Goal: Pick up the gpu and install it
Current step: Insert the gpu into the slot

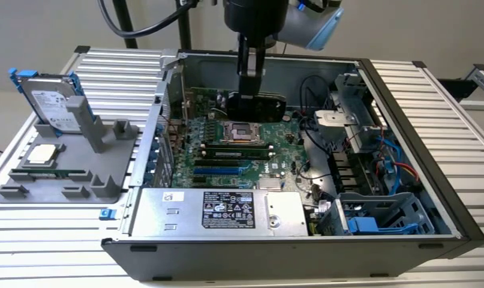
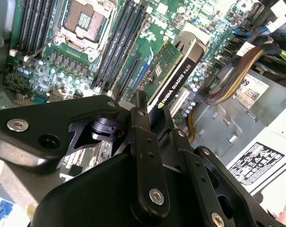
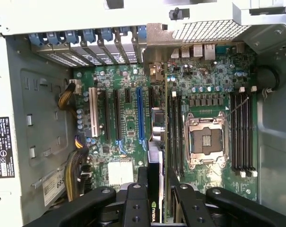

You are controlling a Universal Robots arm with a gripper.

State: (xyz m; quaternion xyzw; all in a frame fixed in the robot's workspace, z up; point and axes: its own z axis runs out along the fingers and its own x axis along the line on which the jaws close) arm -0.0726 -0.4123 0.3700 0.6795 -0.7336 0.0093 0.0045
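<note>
The pincer (image 1: 253, 99) is reaching down into the open case (image 1: 402, 150), its fingers (image 2: 150, 142) clamping on the top edge of the gpu (image 1: 258, 105). In the second wrist view the gpu (image 2: 173, 78) is standing on edge between the fingers, black shroud on one face and green board on the other, hanging above the motherboard (image 2: 147, 28) near its long slots. In the first wrist view the gpu (image 3: 156, 142) is showing edge-on, running from the pincer (image 3: 157, 198) toward the rear wall, in line with the narrow strip between the blue slot (image 3: 141, 113) and the memory slots (image 3: 177, 127); whether it is seated in a slot I cannot tell.

Around it, the empty processor socket (image 1: 243, 128) is lying just in front of the card in the exterior view, and a silver power supply (image 1: 218, 213) is filling the case's near edge. Drive cages (image 1: 378, 216) and cables (image 1: 385, 162) are sitting at the exterior view's right.

On the exterior view's left, a grey holder (image 1: 74, 162) is resting on the desk (image 1: 50, 234), carrying an upright hard drive (image 1: 54, 102) with blue rails and a flat square chip (image 1: 43, 153). The desk is made of ribbed silver slats, and a plain pale wall (image 1: 33, 30) is standing behind.
</note>
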